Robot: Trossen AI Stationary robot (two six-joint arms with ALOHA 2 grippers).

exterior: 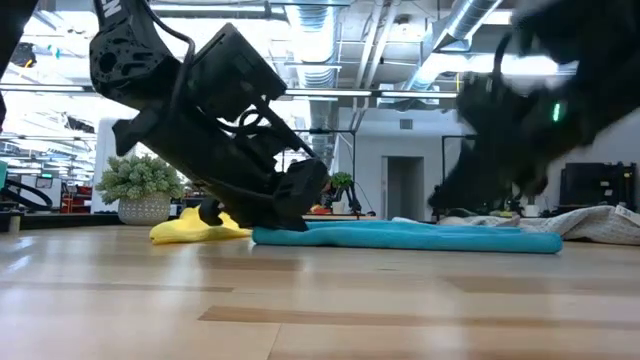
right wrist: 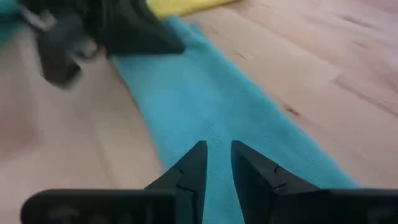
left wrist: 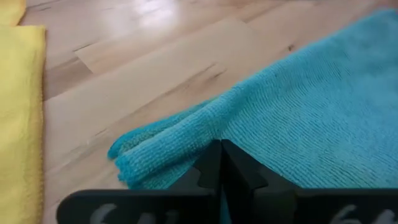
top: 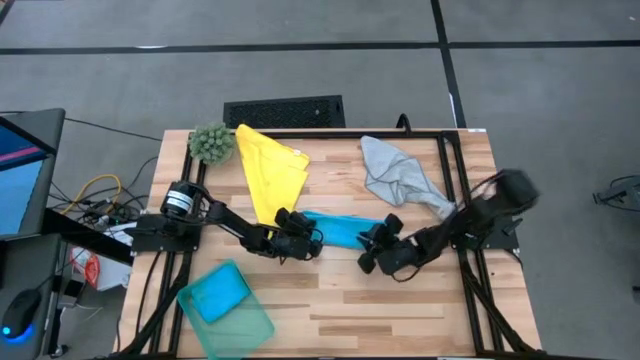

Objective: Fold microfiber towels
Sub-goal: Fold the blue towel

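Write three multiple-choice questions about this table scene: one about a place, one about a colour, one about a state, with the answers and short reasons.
1. Where does the fuzzy green plant ball sit?
A. beside a corner of the soft yellow microfiber towel
B. on the crumpled light grey towel
C. inside the clear plastic bin

2. Which colour is the long towel between the two grippers?
A. yellow
B. grey
C. bright blue

3. How are the left gripper fingers?
A. wide open
B. shut
C. out of view

Answers: 1 A, the high view shows the ball at that towel's corner. 2 C, every view shows it blue. 3 B, the left wrist view shows the fingers together at the towel's edge.
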